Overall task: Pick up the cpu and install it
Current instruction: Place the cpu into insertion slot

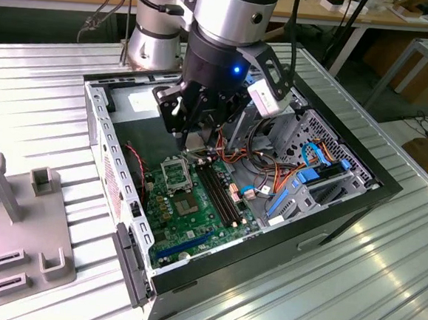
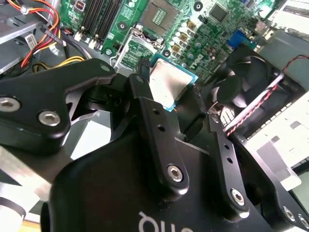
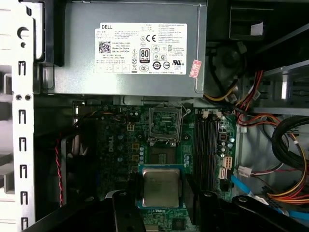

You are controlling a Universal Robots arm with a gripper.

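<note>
**Pick-up done, seating not yet done: the small, flat, square CPU with a silver-grey metal face (image 3: pixel 161 187) is held over the green motherboard (image 3: pixel 120 140).**
The black two-finger gripper (image 3: pixel 161 195) is clamped on two opposite edges of the CPU. The CPU hangs level inside the open grey computer case (image 1: pixel 101 132) and seems clear of the board. The black-framed square socket (image 3: pixel 166 123) lies lower down, away from the grey metal power-supply box (image 3: pixel 77 53). It appears empty and stands apart from the CPU.
</note>
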